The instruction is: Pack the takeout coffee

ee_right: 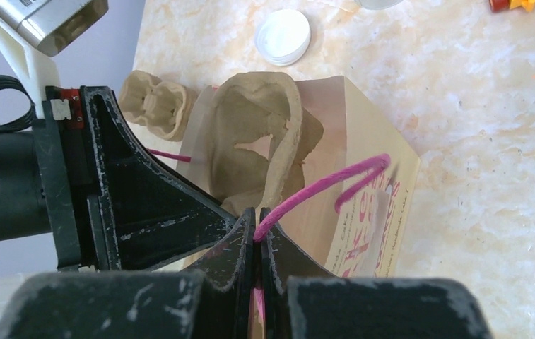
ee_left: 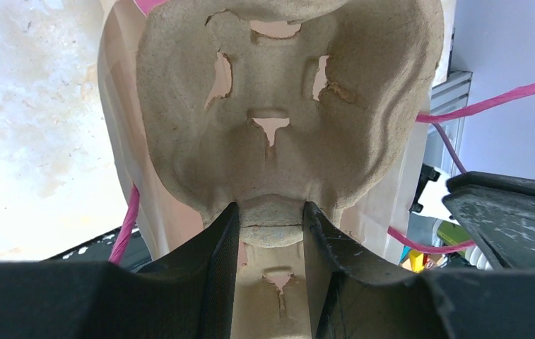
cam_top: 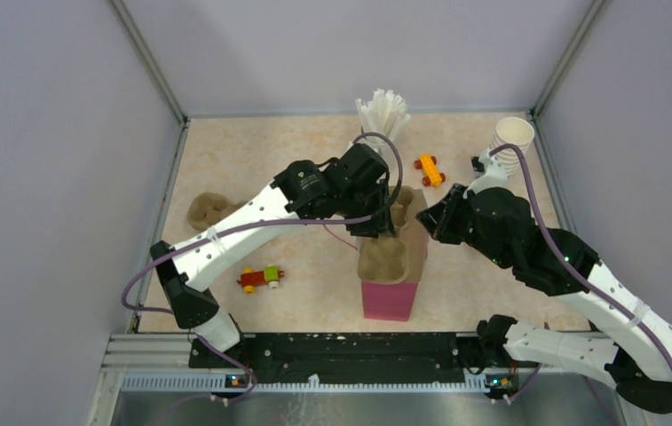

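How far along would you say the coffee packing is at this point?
Nothing is finished. In hand: the left gripper clamps the cardboard cup tray, standing it in the paper bag, while the right gripper pinches the pink handle. Left: the white cup stands unlidded at the far right, its lid lying apart.

top: overhead, looking down, far | wrists: close-up — all share the cup tray

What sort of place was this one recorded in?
Probably a lab test cell staged as a takeout packing station, not a real café: plain grey wall panels box in a marble-look table, and the props are a paper bag, a cardboard cup tray and a white paper cup.
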`<control>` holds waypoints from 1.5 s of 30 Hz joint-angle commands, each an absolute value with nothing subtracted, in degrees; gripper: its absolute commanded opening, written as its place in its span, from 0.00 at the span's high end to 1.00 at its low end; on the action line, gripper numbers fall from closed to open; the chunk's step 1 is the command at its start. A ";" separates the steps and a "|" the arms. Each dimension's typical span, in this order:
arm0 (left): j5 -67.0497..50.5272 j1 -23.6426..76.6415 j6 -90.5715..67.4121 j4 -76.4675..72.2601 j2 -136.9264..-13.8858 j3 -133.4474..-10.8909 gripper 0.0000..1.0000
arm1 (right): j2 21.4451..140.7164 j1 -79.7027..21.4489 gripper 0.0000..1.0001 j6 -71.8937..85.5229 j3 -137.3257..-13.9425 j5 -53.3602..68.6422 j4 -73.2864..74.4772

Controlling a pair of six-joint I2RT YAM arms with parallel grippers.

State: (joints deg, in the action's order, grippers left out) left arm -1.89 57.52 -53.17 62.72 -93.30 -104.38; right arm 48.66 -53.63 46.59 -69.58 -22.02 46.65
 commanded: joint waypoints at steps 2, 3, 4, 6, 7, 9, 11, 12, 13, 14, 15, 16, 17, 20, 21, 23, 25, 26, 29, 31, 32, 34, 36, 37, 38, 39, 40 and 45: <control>-3.40 58.55 -52.77 61.41 -95.26 -104.54 0.86 | 47.55 -54.27 1.00 46.69 -68.22 -22.50 46.53; -3.41 58.78 -53.15 62.16 -95.91 -105.25 0.86 | 47.59 -54.27 1.00 46.74 -68.21 -22.35 46.45; -3.55 59.02 -53.43 62.93 -96.52 -105.96 0.86 | 47.60 -54.23 1.00 46.78 -68.18 -22.37 46.39; -2.68 59.59 -54.54 64.92 -97.36 -106.99 0.86 | 47.48 -54.26 1.00 46.72 -68.12 -22.66 46.32; -2.24 59.70 -54.95 65.32 -97.51 -107.39 0.86 | 47.44 -54.23 1.00 46.68 -68.06 -22.75 46.31; -1.78 59.92 -55.71 65.40 -97.49 -108.62 0.86 | 47.34 -54.23 1.00 46.67 -67.94 -23.00 46.36; -1.43 59.93 -56.10 64.88 -97.42 -110.72 0.85 | 47.19 -54.27 1.00 46.73 -67.74 -23.23 46.51; -1.23 59.94 -56.30 64.77 -97.46 -111.54 0.85 | 47.06 -54.28 1.00 46.89 -67.70 -23.27 46.64; -0.99 59.94 -56.29 64.75 -97.46 -112.40 0.85 | 46.91 -54.23 1.00 47.13 -67.66 -23.30 46.59; -0.66 59.94 -56.30 65.20 -97.59 -112.96 0.85 | 46.78 -54.23 1.00 47.13 -67.55 -23.26 46.56; -0.54 59.96 -56.29 65.62 -97.74 -113.19 0.85 | 46.66 -54.27 1.00 47.18 -67.55 -23.31 46.46; -0.55 60.02 -56.25 65.61 -97.69 -113.04 0.85 | 46.62 -54.28 1.00 47.13 -67.57 -23.37 46.62; -0.53 60.07 -56.16 64.75 -97.38 -112.27 0.86 | 46.60 -54.26 1.00 47.08 -67.45 -23.48 46.63; -0.53 60.43 -56.53 60.63 -95.44 -107.46 0.86 | 46.58 -54.23 1.00 47.11 -67.34 -23.31 46.48; -0.53 60.42 -57.10 61.11 -95.29 -106.02 0.86 | 46.55 -54.27 1.00 47.18 -67.32 -23.22 46.40; -0.55 60.51 -57.20 63.06 -95.87 -105.45 0.86 | 46.55 -54.27 1.00 47.20 -67.34 -23.12 46.33; 1.42 60.77 -56.78 64.14 -95.95 -104.49 0.87 | 46.54 -54.25 1.00 47.20 -67.33 -23.12 46.07; 2.23 60.84 -56.62 63.97 -95.79 -103.81 0.87 | 46.54 -54.23 1.00 47.25 -67.38 -23.12 46.06; 2.80 60.88 -56.68 62.16 -95.04 -102.39 0.87 | 46.50 -54.30 1.00 47.28 -67.42 -22.76 45.97; 2.90 60.91 -56.73 61.04 -95.03 -102.58 0.87 | 46.33 -54.31 1.00 47.28 -67.27 -22.68 46.11; 2.75 60.93 -56.77 60.53 -95.13 -102.81 0.87 | 46.24 -54.24 1.00 47.26 -67.04 -22.61 46.09; 1.78 60.96 -56.69 60.56 -95.90 -103.66 0.87 | 45.99 -54.26 1.00 47.23 -66.87 -22.61 46.09; 0.96 61.02 -56.75 62.42 -97.18 -105.01 0.87 | 45.91 -54.23 1.00 47.20 -66.87 -22.80 46.28; 0.89 61.24 -56.73 63.50 -97.74 -105.32 0.87 | 45.92 -54.27 1.00 47.20 -66.76 -22.90 46.23; 0.84 61.40 -56.63 64.17 -98.01 -105.21 0.87 | 45.83 -54.23 1.00 47.12 -66.68 -22.97 46.14; 0.80 61.57 -56.60 64.39 -98.09 -104.94 0.87 | 45.59 -54.23 1.00 47.18 -66.51 -23.09 45.93; 0.91 61.61 -56.68 64.30 -97.94 -104.68 0.87 | 45.44 -54.22 1.00 47.14 -66.48 -22.94 45.82; 1.72 61.71 -56.14 62.89 -97.25 -104.60 0.86 | 43.40 -54.25 0.77 49.14 -66.85 -25.50 48.84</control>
State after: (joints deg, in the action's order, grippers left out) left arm 0.54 61.30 -57.04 61.10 -96.40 -104.29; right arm 45.43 -53.63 47.09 -66.74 -22.63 46.46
